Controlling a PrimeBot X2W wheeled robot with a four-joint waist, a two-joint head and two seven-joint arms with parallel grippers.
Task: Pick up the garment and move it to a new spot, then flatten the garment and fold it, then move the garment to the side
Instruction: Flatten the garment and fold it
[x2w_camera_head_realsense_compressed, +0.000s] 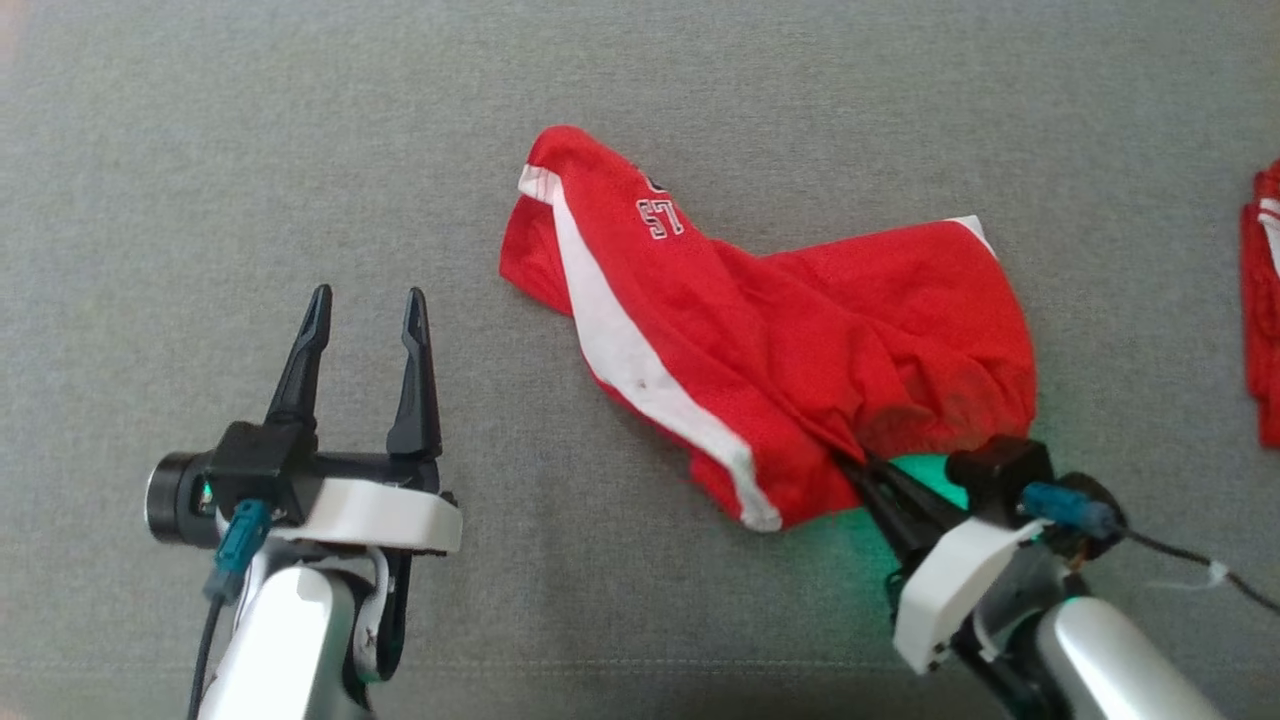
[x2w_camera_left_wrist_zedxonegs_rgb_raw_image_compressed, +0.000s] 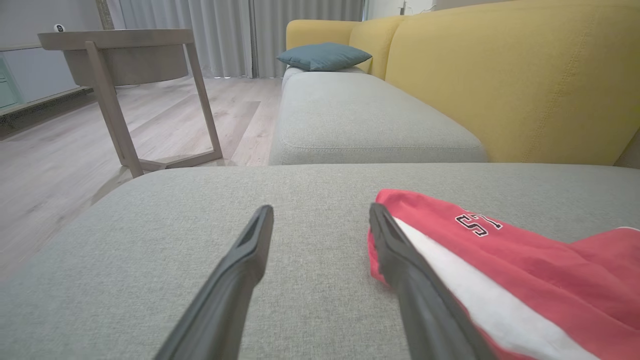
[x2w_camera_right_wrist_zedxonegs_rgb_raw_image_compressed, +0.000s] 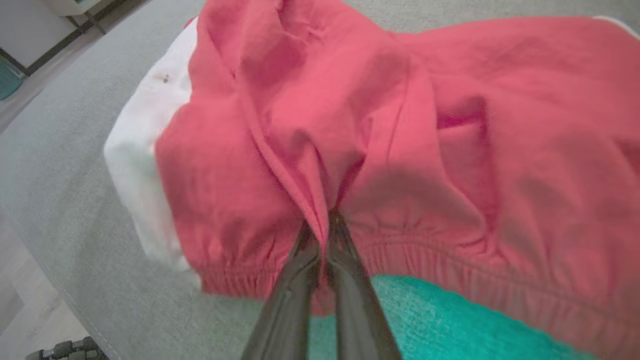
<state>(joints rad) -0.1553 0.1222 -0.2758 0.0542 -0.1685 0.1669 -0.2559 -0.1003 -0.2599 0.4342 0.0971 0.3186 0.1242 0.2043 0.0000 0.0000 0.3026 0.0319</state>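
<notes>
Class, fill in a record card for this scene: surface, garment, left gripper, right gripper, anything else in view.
Surface: grey sofa cushion
Garment: red shorts with a white side stripe, crumpled
Left gripper: open, empty, beside the shorts and apart from them
Right gripper: shut on the shorts' elastic waistband
Also in view: red cloth at the right edge; blue pillow; wooden side table

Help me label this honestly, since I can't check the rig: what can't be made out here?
- Right gripper tips: head and right wrist views, buried in the red shorts' waistband fold.
- Print on the shorts: head view, partly folded under.
- Second red garment: head view, cut off by the right edge.
- Small white object on the side table: left wrist view, too small.
</notes>
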